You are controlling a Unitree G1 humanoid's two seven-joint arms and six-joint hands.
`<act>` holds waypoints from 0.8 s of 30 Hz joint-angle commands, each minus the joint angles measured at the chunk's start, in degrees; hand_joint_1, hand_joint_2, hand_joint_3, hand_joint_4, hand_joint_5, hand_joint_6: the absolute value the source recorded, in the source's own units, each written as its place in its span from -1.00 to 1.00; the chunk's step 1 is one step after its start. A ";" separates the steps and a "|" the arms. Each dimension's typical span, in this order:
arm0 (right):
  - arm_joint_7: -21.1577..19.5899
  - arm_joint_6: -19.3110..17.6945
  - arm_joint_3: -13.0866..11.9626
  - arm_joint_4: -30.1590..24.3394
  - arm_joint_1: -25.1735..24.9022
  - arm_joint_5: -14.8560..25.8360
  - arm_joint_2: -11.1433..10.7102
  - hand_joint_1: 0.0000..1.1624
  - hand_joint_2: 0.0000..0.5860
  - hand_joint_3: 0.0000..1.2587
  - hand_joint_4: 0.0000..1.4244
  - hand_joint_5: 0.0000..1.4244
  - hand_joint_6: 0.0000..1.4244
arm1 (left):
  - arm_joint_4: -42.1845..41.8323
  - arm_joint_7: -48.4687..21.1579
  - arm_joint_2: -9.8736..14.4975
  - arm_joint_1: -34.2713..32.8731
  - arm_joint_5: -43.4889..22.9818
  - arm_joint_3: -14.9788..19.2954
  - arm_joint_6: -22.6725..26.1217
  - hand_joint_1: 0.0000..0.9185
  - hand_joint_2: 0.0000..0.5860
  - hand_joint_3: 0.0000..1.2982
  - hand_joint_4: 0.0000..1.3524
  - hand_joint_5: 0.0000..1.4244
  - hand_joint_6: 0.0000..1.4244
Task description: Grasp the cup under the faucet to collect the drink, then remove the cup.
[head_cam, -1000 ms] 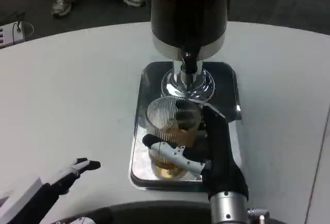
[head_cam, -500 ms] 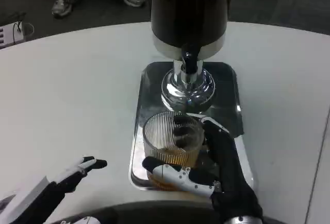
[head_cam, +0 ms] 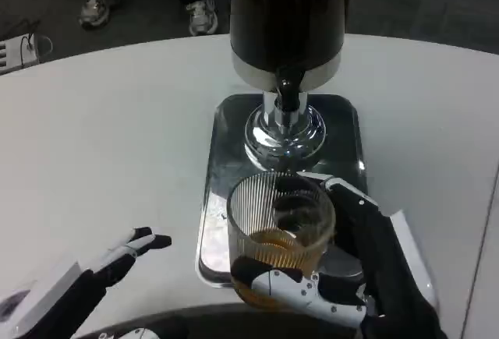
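1. Head view: the right hand (head_cam: 366, 277) is wrapped around the cup (head_cam: 279, 234), with fingers (head_cam: 292, 286) curled across its front near the bottom.
2. That cup is clear glass with thin lines on it and has brown drink inside.
3. Just behind the right hand and cup stands the faucet (head_cam: 287, 93) of the dark drink machine (head_cam: 287, 19).
4. Under them lies the shiny tray (head_cam: 222, 132).
5. Well off to the side, the left hand (head_cam: 117, 259) is well above the white table (head_cam: 101, 136), fingers spread, holding nothing.
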 commanded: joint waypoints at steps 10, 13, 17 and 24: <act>10.04 0.21 -8.30 -12.28 5.76 4.98 -5.98 0.72 -0.22 0.86 0.94 1.00 1.00 | -7.27 0.21 0.11 4.73 1.46 0.71 -4.02 -1.00 -0.74 -0.80 -1.00 -0.96 -0.76; 11.52 0.48 -9.93 -13.60 6.24 6.11 -6.73 0.72 -0.23 0.86 0.94 1.00 1.00 | -8.59 0.33 -0.23 5.65 2.16 0.63 -4.67 -1.00 -0.74 -0.82 -1.00 -0.99 -0.80; 13.59 0.42 -11.92 -15.56 7.05 7.62 -7.87 0.71 -0.24 0.86 0.94 1.00 1.00 | -10.69 0.60 -1.11 6.74 3.89 0.42 -4.72 -1.00 -0.75 -0.85 -1.00 -1.00 -0.82; 15.84 -0.01 -14.03 -18.46 9.60 9.65 -9.37 0.71 -0.24 0.86 0.94 1.00 1.00 | -14.59 1.84 -3.98 8.63 9.60 -0.08 -4.58 -1.00 -0.72 -0.92 -1.00 -1.00 -0.84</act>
